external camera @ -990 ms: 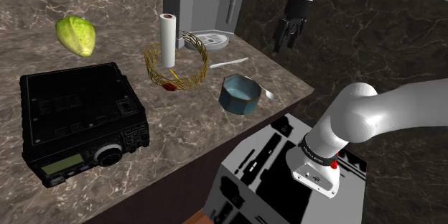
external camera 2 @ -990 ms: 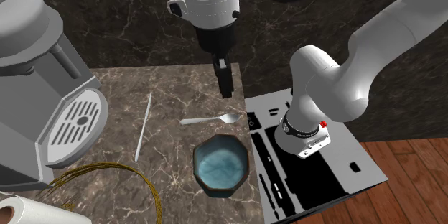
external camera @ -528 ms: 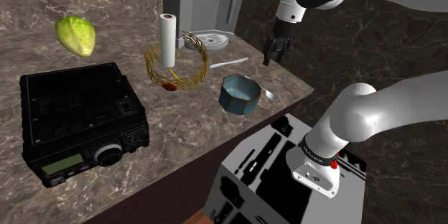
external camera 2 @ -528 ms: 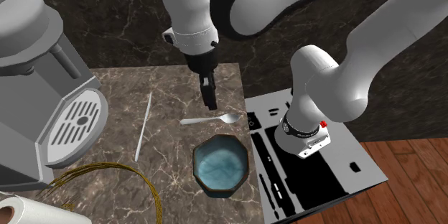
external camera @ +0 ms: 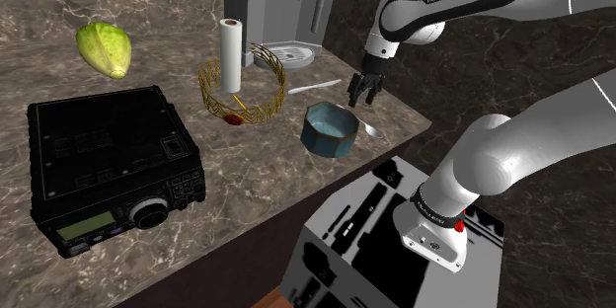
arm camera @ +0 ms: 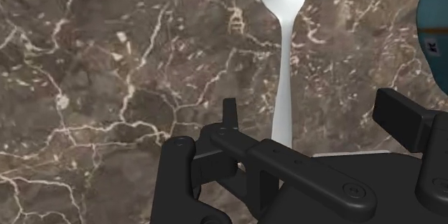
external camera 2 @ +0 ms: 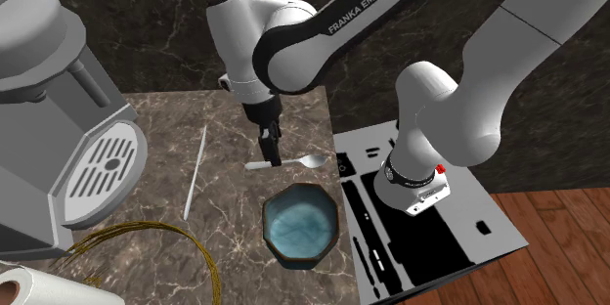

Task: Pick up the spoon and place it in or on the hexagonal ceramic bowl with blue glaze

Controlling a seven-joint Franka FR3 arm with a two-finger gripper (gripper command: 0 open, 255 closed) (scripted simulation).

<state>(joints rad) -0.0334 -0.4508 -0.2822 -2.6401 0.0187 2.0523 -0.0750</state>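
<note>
A white spoon [external camera 2: 288, 164] lies flat on the marble counter, just beyond the blue hexagonal bowl [external camera 2: 300, 223], its bowl end toward the stand. In the shoulder view the spoon [external camera: 368, 129] shows to the right of the blue bowl [external camera: 329, 128]. My black gripper [external camera 2: 271, 151] hangs low over the spoon's handle, fingers pointing down. In the shoulder view the gripper [external camera: 361, 97] sits just above the counter behind the bowl. The wrist view has the gripper [arm camera: 314, 118] open, with the spoon [arm camera: 285, 50] running between the fingers, untouched. The bowl's edge [arm camera: 439, 36] lies beside it.
A grey coffee machine [external camera: 281, 0] stands at the back. A gold wire basket [external camera: 274, 99] holds a white roll [external camera: 230, 54]. A thin white stick [external camera 2: 194, 171] lies near the spoon. A black radio [external camera: 109, 168] and a green vegetable [external camera: 104, 47] sit further off. The counter edge borders the stand [external camera: 375, 237].
The arm has swung down and toward the counter. The gripper dropped from well above the counter's edge to just over the spoon's handle. Spoon and bowl have not moved.
</note>
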